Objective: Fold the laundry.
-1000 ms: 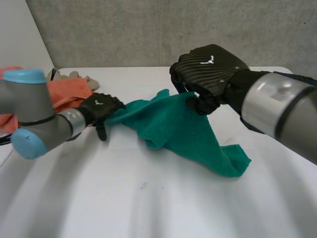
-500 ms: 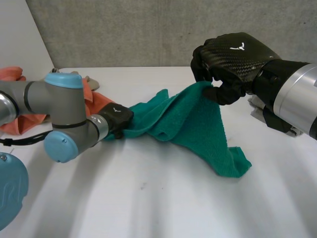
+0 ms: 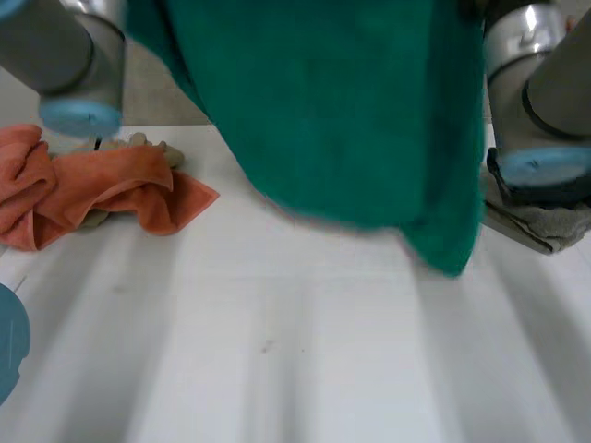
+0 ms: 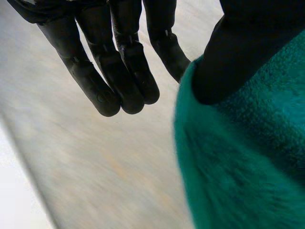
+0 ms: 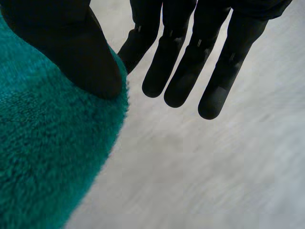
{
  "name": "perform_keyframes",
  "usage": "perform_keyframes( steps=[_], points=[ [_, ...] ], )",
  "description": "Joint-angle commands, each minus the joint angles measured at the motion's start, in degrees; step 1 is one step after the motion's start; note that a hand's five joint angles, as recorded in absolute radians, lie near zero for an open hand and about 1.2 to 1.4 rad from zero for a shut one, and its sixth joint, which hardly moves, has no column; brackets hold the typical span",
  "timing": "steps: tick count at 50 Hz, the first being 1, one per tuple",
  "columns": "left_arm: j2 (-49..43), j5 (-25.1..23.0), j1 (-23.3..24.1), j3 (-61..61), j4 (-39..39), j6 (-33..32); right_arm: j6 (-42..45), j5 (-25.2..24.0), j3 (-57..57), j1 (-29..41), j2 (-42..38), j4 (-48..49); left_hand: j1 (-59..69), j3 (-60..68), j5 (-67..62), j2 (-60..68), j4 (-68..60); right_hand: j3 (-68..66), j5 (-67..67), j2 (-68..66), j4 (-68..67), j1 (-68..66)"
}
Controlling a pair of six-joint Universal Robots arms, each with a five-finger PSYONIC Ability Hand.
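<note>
The green towel hangs spread above the tabletop, its lowest corner close to the surface. At one top corner the left hand presses its thumb onto the pile, index finger behind the cloth and the other three clear of it; the right hand does likewise at the other corner. The index fingertip each thumb pinches against is hidden, so the holds look thin. A quick swing could pull a corner free, dropping the towel bunched. An orange cloth left of the towel and a grey cloth right of it could snag a low sweep.
</note>
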State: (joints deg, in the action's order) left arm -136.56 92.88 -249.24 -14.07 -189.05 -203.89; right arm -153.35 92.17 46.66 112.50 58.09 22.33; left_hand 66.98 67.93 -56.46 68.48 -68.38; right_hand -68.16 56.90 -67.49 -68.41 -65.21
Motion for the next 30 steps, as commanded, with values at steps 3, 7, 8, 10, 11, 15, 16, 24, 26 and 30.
perform_keyframes(
  steps=[3,7,8,10,11,15,16,24,26,30],
  points=[
    [7.7,-2.27,-0.72,-11.48,-0.62,4.03,1.47,-5.95,6.85,2.37,4.83,3.26,13.02,12.07,-13.54,11.52,-11.62,-11.84,13.1,-12.51,-11.59,-14.79],
    [12.19,-2.71,-1.68,-26.15,-0.71,3.77,2.61,-6.39,14.4,1.76,7.03,-3.51,13.02,12.07,-13.54,11.52,-11.62,-11.84,13.1,-12.51,-11.59,-14.79],
    [12.89,-2.53,-1.86,-29.05,-0.97,3.59,2.88,-6.39,16.16,1.58,7.47,-4.65,13.02,12.07,-13.54,11.52,-11.62,-11.84,13.1,-12.51,-11.59,-14.79],
    [14.83,-2.71,-2.74,-37.49,-1.5,2.98,3.67,-6.57,22.05,0.88,8.35,-7.64,13.02,12.07,-13.54,11.52,-11.62,-11.84,13.1,-12.51,-11.59,-14.79],
    [15.35,-2.79,-3.09,-40.3,-1.41,2.8,3.84,-6.65,24.24,0.62,8.53,-8.35,13.02,12.07,-13.54,11.52,-11.62,-11.84,13.1,-12.51,-11.59,-14.79],
    [16.76,-3.76,-4.14,-53.14,-1.15,0.43,4.11,-7.62,34.7,0.0,8.44,-9.85,13.02,12.07,-13.54,11.52,-11.62,-11.84,13.1,-12.51,-11.59,-14.79],
    [16.85,-4.11,-4.23,-55.51,-1.23,-0.27,4.11,-7.97,36.73,0.0,8.27,-9.68,13.02,12.07,-13.54,11.52,-11.62,-11.84,13.1,-12.51,-11.59,-14.79],
    [16.85,-10.17,-3.8,-73.1,-0.88,-7.56,3.93,-13.07,46.41,-1.32,2.3,-5.64,13.02,12.07,-13.54,11.52,-11.62,-11.84,13.1,-12.51,-11.59,-14.79],
    [17.29,-10.7,-3.8,-74.17,-0.88,-8.27,3.67,-12.81,46.41,-1.67,2.11,-5.98,13.02,12.07,-13.54,11.52,-11.62,7.06,-5.8,6.39,7.32,4.11],
    [19.66,-10.71,-4.06,-74.43,-0.88,-8.71,0.95,-10.97,46.06,-3.07,3.16,-7.82,13.02,12.07,-13.54,11.52,-11.62,36.27,-35.01,35.6,36.53,33.32]
  ],
)
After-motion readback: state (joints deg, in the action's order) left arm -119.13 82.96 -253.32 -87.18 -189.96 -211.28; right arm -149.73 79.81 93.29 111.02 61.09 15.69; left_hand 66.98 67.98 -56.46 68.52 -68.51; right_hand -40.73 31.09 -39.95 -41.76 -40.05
